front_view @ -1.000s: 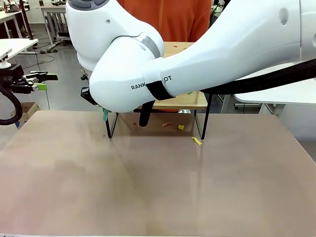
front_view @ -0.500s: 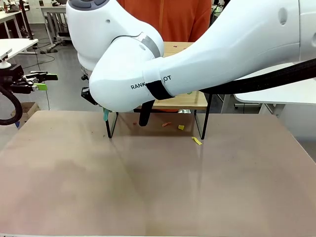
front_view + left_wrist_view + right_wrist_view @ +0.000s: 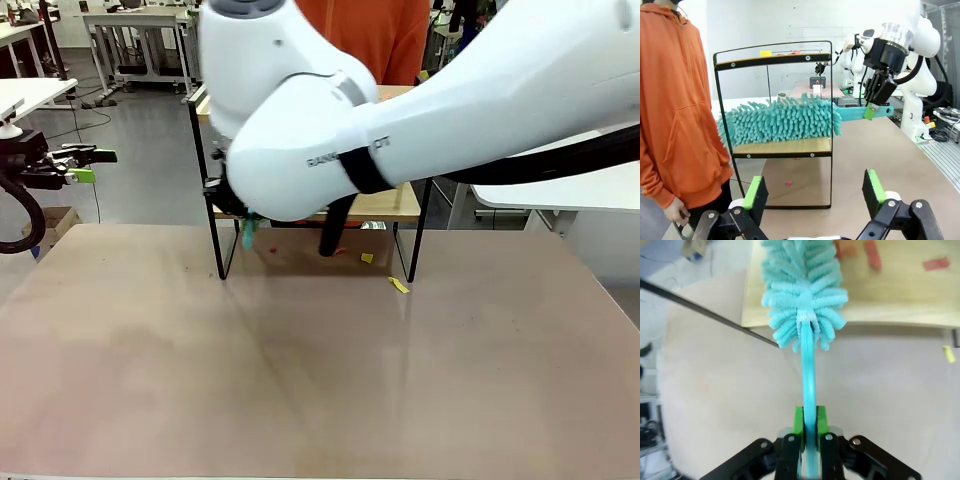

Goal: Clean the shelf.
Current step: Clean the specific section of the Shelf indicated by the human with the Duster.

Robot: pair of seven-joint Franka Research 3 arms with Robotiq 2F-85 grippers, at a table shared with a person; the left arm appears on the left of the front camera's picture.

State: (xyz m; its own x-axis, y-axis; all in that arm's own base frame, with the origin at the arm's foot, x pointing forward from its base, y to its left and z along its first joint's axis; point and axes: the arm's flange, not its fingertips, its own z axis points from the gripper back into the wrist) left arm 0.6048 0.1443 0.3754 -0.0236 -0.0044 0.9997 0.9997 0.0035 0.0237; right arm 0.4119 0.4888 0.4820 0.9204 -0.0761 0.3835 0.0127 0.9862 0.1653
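The shelf (image 3: 772,59) has a black frame and two light wooden boards. A fluffy teal duster (image 3: 780,120) lies along its lower board (image 3: 782,146). My right gripper (image 3: 871,107) is shut on the duster's flat teal handle, just outside the frame's near end. In the right wrist view the gripper (image 3: 809,422) pinches the handle (image 3: 808,390), and the duster head (image 3: 802,285) rests on a board (image 3: 900,295) that bears red scraps (image 3: 871,252). In the front view my right arm covers most of the shelf (image 3: 205,180). My left gripper (image 3: 812,192) is open, off the table's left side.
A person in an orange hoodie (image 3: 675,100) stands close to the shelf's far side. Yellow scraps (image 3: 399,286) and an orange one (image 3: 338,251) lie on the table under the shelf. A yellow scrap (image 3: 765,53) sits on the top board. The table's near half (image 3: 320,380) is bare.
My right arm has swung to the right along the shelf with the duster. The shelf's left frame post now shows in the front view. The left gripper has stayed put.
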